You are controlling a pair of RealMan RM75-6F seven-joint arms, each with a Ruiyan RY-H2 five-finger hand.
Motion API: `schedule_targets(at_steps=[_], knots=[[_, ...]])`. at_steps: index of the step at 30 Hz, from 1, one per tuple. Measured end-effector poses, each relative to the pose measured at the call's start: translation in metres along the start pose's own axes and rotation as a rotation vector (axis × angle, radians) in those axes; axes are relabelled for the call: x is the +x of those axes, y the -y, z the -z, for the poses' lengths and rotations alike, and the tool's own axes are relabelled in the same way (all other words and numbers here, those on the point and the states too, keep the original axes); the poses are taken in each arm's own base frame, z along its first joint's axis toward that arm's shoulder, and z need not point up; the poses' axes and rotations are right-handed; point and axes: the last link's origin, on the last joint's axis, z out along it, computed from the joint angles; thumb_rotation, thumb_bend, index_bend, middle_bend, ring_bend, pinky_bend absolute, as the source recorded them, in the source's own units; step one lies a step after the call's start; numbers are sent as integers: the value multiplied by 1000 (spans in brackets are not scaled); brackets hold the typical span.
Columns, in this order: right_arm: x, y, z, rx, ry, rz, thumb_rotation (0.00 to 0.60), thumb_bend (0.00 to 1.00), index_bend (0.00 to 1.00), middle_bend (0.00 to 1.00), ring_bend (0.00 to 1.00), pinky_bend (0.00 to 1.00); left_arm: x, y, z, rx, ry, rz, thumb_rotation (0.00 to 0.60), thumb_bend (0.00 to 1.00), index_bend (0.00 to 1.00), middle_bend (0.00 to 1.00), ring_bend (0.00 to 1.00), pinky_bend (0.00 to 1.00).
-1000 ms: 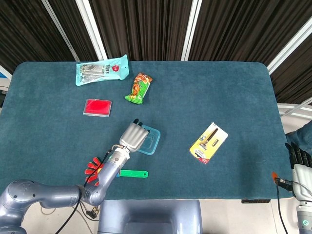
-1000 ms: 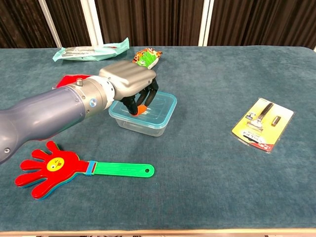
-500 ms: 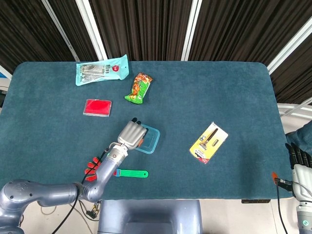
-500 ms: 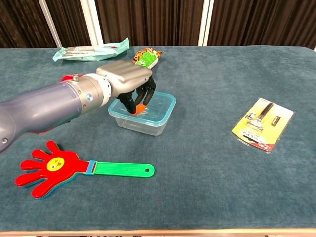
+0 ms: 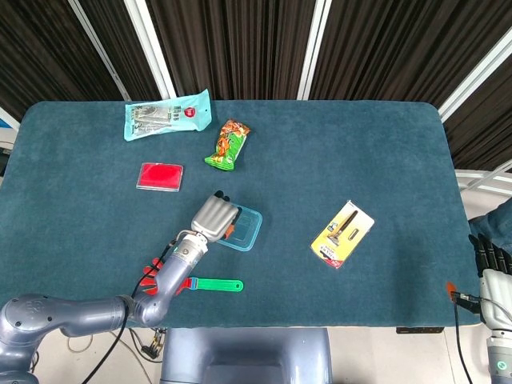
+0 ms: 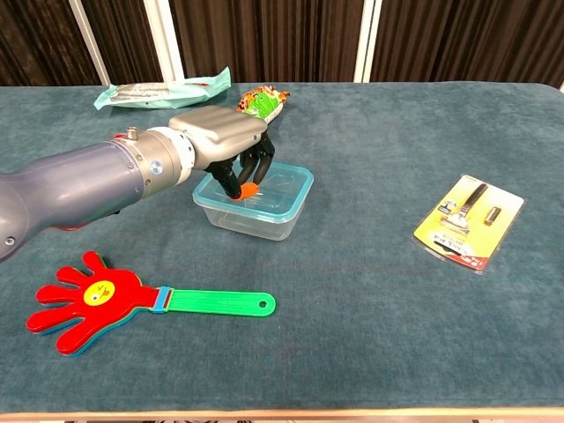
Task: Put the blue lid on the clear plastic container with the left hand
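The clear plastic container (image 6: 256, 220) stands on the blue-green table, left of centre, with the blue lid (image 6: 284, 182) lying flat on top of it (image 5: 246, 230). My left hand (image 6: 225, 137) hovers over the lid's rear left part, fingers curled downward like a claw, tips at or just above the lid surface. Nothing shows between the fingers. From the head view the left hand (image 5: 214, 218) covers the container's left half. My right hand (image 5: 492, 272) hangs beyond the table's right front corner, fingers straight and holding nothing.
A red hand-shaped clapper with a green handle (image 6: 97, 300) lies near the front edge, under my left forearm. A yellow razor pack (image 6: 469, 221) sits to the right. A green snack packet (image 5: 227, 145), a teal pouch (image 5: 166, 115) and a red card (image 5: 160, 176) lie further back.
My left hand has drawn back slightly toward the left. The lid and container have stayed put.
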Motion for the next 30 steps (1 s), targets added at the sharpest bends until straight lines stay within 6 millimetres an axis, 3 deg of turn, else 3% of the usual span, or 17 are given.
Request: schedule_targets(at_steps=[19,30], knots=[[0,0,1,0,1,-2,600,338,0,14,0,0,-9,8,10,14,-3,16,600,591,651,607,363,275],[0,0,0,1,-1,-3,600,338,0,14,0,0,-10,3,13,4,-8,16,600,590,651,607,368,311]])
